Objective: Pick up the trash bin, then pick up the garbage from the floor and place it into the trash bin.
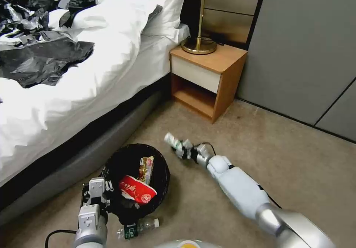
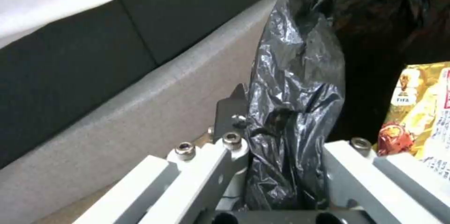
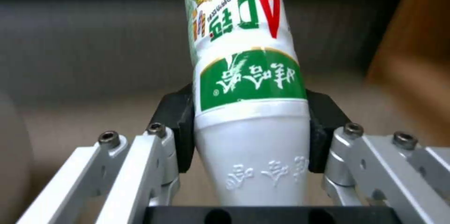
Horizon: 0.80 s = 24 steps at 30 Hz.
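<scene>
Carpet: one trash bin [image 1: 111, 166], two wrappers [image 1: 138, 192], two bottles [image 1: 138, 228].

Bedroom: bed [image 1: 92, 55], nightstand [image 1: 207, 79], lamp [image 1: 202, 14].

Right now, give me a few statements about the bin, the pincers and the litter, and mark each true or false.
1. The right pincer holds a green-labelled bottle. True.
2. The left pincer grips the trash bin by its bagged rim. True.
3. The bin is empty. False: a red wrapper and a yellow wrapper lie inside.
4. The floor holds no more litter. False: a clear bottle lies beside the bin.
</scene>
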Tool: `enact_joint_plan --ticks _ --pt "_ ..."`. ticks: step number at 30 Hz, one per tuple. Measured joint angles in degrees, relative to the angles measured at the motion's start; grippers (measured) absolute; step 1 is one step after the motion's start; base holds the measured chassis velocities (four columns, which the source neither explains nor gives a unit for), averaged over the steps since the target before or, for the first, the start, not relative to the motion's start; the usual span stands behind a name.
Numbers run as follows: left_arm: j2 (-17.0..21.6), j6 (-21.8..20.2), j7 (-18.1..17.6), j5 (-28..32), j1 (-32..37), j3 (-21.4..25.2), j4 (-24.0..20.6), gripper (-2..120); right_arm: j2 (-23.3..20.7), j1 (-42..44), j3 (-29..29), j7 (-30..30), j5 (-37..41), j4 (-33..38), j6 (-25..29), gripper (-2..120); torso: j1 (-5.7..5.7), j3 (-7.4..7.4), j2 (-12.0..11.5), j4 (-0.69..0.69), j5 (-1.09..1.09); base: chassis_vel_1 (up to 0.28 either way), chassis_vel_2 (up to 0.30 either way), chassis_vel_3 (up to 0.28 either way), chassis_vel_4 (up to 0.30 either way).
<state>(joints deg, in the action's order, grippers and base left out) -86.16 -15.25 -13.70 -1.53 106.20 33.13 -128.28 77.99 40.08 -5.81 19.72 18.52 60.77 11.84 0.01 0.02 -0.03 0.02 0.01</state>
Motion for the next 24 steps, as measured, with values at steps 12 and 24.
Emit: enact_joint_plan --ticks 12,24 --pt "0.8 -0.2 0.0 0.2 0.2 0.1 0.0 3 -6.0 13.2 1.1 -1.8 8.6 40.8 1.4 39 -0.01 -0.02 0.0 -0.02 -0.02 0.000 0.000 0.000 0.000" --pt "1.1 -0.2 -0.1 0.3 0.6 -0.1 -1.1 3 -10.5 21.2 -8.8 -7.0 9.5 48.4 1.9 39 -0.01 -0.02 0.0 -0.02 -0.01 0.000 0.000 0.000 0.000"
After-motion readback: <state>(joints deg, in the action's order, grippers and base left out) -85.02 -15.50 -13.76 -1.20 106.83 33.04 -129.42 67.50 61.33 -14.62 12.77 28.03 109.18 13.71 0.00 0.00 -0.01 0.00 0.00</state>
